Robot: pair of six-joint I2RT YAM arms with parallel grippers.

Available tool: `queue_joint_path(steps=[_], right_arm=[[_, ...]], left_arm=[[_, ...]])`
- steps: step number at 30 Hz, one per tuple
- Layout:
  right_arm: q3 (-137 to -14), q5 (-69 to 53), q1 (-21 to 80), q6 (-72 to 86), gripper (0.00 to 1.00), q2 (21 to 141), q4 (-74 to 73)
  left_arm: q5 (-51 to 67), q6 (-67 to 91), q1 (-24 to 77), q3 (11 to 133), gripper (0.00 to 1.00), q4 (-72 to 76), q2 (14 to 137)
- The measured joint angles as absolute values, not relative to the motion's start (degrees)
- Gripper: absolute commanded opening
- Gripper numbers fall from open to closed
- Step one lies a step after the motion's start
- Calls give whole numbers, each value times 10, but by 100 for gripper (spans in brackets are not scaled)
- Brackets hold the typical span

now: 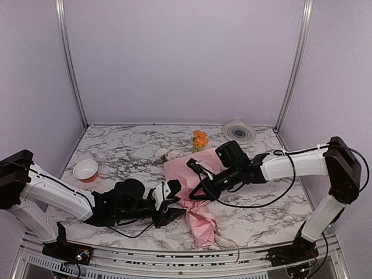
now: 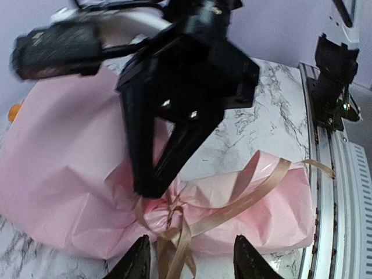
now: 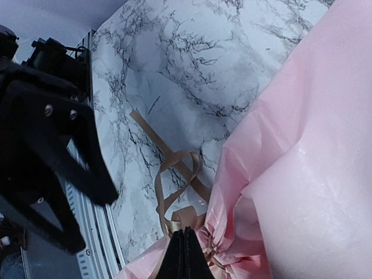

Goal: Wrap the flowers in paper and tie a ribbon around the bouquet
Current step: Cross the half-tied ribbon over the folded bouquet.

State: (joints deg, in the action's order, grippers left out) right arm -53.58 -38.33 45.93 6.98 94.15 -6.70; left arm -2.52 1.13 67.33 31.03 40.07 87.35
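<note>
Stems hidden, fingertips cropped
The paper [image 1: 186,171] covers the stems; only an orange bloom [image 1: 200,139] and pale roses [image 1: 162,153] show beyond it. Beside the paper, the fingers [image 2: 136,264] of the left gripper [image 2: 191,239] run off the bottom edge.

Left claw [image 2: 192,260] parted; right claw [image 3: 184,251] closed, facing each other.

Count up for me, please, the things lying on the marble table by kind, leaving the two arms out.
bouquet in pink paper: 1
ribbon, tan: 1
bowl, white with an orange rim: 1
round disc, white-grey: 1
Total: 4
</note>
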Motion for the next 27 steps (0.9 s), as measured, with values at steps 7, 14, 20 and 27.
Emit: queue_joint_path(steps=[7, 14, 20, 27], right_arm=[[-524, -385, 457, 76, 0, 941, -48], [-521, -388, 455, 80, 0, 941, -34], [-521, -392, 454, 80, 0, 941, -32], [-521, -396, 453, 83, 0, 941, -29]], left_arm=[[-48, -149, 726, 492, 35, 263, 977], [-60, -210, 734, 500, 43, 174, 997], [-54, -223, 734, 489, 37, 147, 980], [-61, -222, 734, 536, 31, 110, 1009]])
